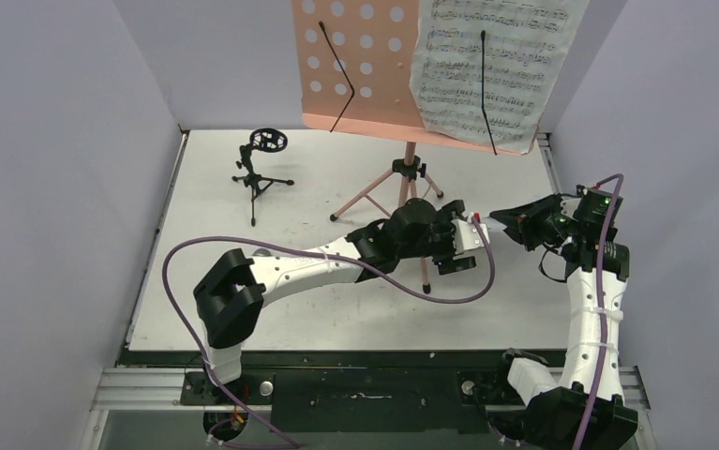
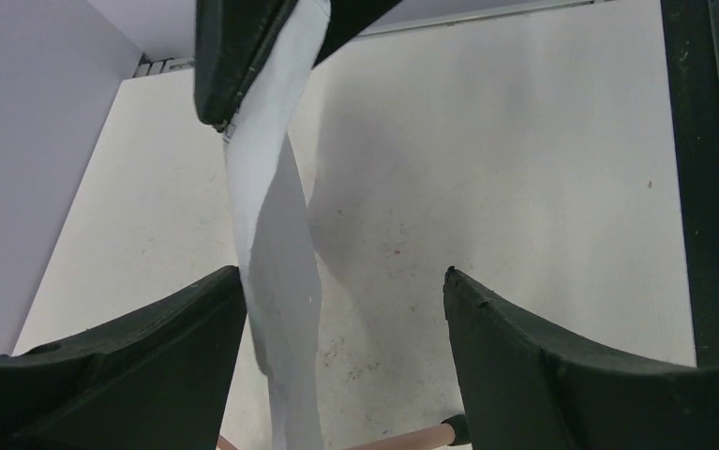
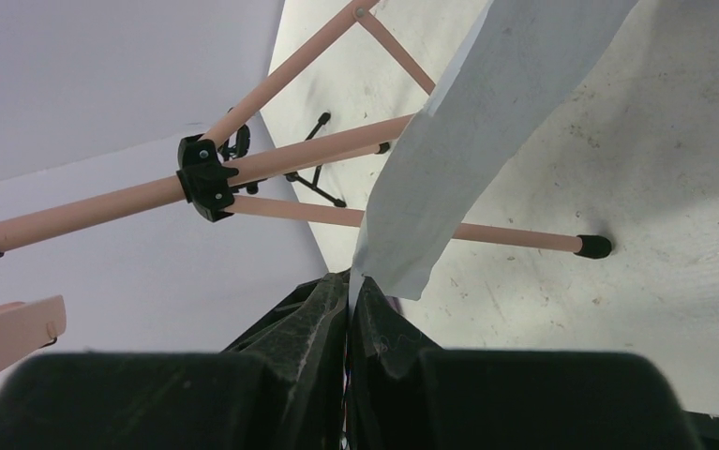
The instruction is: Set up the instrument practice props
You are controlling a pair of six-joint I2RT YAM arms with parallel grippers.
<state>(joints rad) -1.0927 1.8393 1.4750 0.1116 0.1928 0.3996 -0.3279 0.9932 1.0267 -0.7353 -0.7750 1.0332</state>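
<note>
White sheet-music page (image 2: 276,253) hangs over the worktop (image 2: 524,187), pinched tight in the right tool (image 3: 348,291); the left tool (image 2: 341,281) straddles it, jaws spread, gripping nothing. Clamp left squarely before right releases.

A loose white page (image 3: 468,159) hangs twisted, one corner pinched in the closed tips of the right tool (image 3: 348,281). Its other end runs between the spread fingers of the left tool (image 2: 341,281), close to one of them. Just behind both tools the pink perforated music stand (image 1: 355,70) stands upright on its tripod, a printed sheet (image 1: 486,66) on its desk under a black wire arm. Well off beyond the left tool, the small black tripod mic stand (image 1: 262,173) stands on the surface (image 1: 337,314), ring uppermost.
</note>
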